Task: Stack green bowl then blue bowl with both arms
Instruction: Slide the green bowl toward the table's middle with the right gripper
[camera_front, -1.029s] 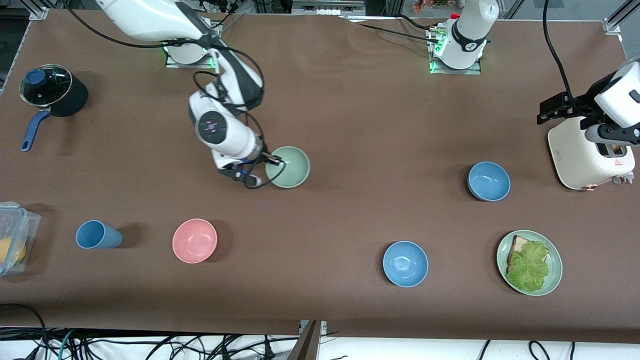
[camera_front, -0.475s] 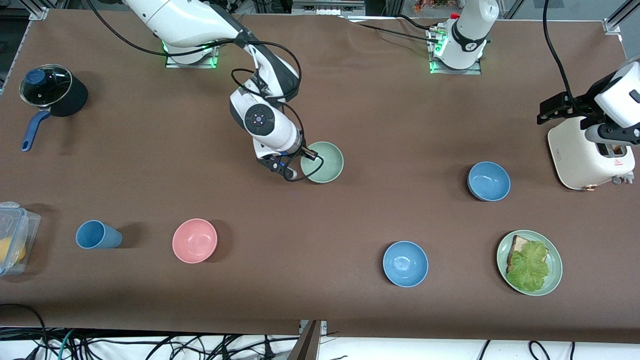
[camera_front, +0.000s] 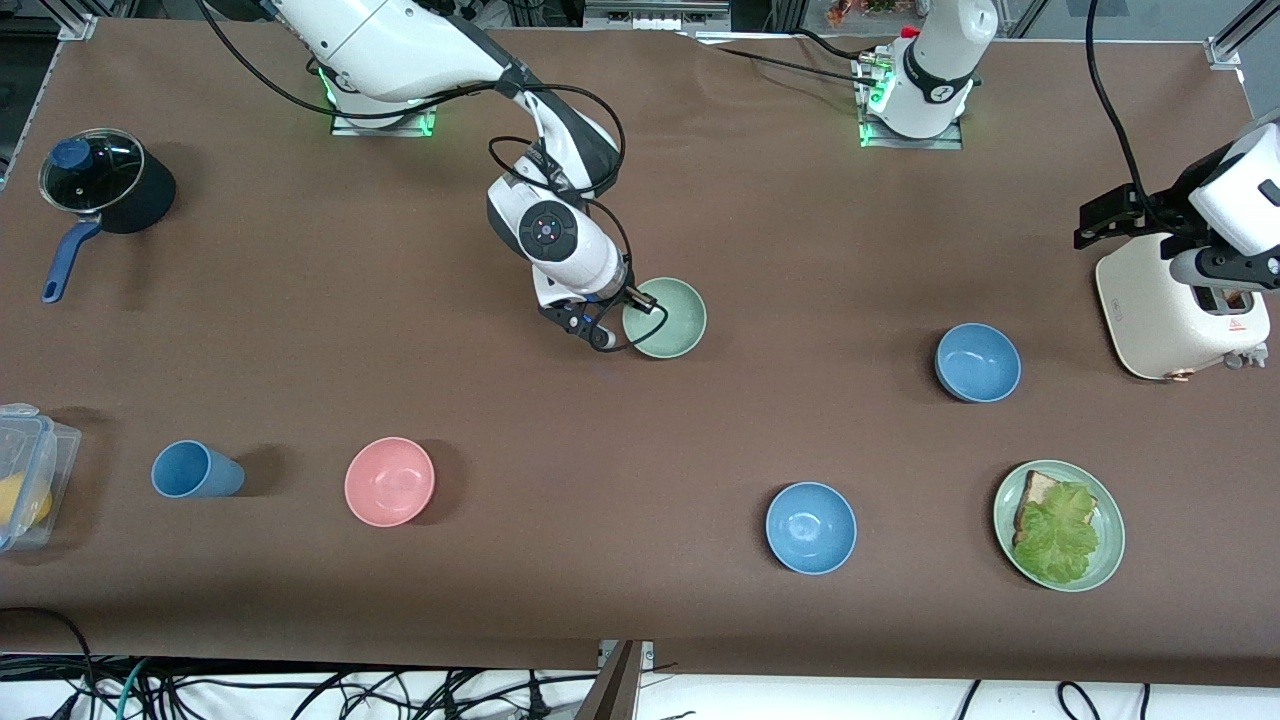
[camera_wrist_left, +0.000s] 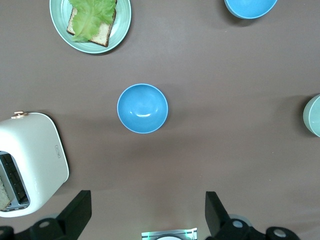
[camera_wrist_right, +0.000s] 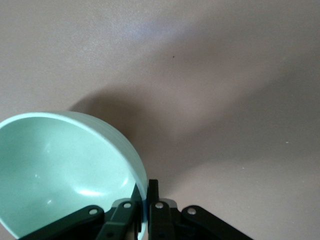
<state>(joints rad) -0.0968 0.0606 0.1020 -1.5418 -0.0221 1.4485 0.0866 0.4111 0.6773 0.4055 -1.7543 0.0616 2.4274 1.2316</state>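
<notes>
A: Containers first, quick. Green bowl (camera_front: 665, 318) is empty, pinched at the rim by the right gripper (camera_front: 640, 302), jaws clamped on its wall, one finger inside, one outside. It's up over mid-table, toward the robots' side.

B: Others?

A: Greyish blue bowl (camera_front: 978, 361) is empty, sits toward the left arm's end, near the toaster (camera_front: 1180, 305). Brighter blue bowl (camera_front: 811, 527) is empty too, nearer the front camera. Pink bowl (camera_front: 389, 481) is empty. Blue cup (camera_front: 196, 469) stands upright beside it, toward the right arm's end. Green plate (camera_front: 1060, 525) has toast w/ lettuce on top. Clear box (camera_front: 28, 470) at the table edge has sthg yellow in it. Black pot (camera_front: 105, 190) has a glass lid on; can't see inside.

B: Left gripper?

A: Left gripper (camera_front: 1110, 215) waits high by the toaster, jaws wide apart, nothing betw. them. Its wrist view looks straight down on the blue bowl.

B: What's changed vs a sec ago?

A: Right arm has carried the green bowl along toward the left arm's end; grip is the same. Left arm hasn't budged. Everything else is where it was.

B: Count?

A: 4 bowls: 1 green, 1 pink, 2 blue. 1 cup, 1 plate, 1 pot, 1 box, 1 toaster, 2 arms.
</notes>
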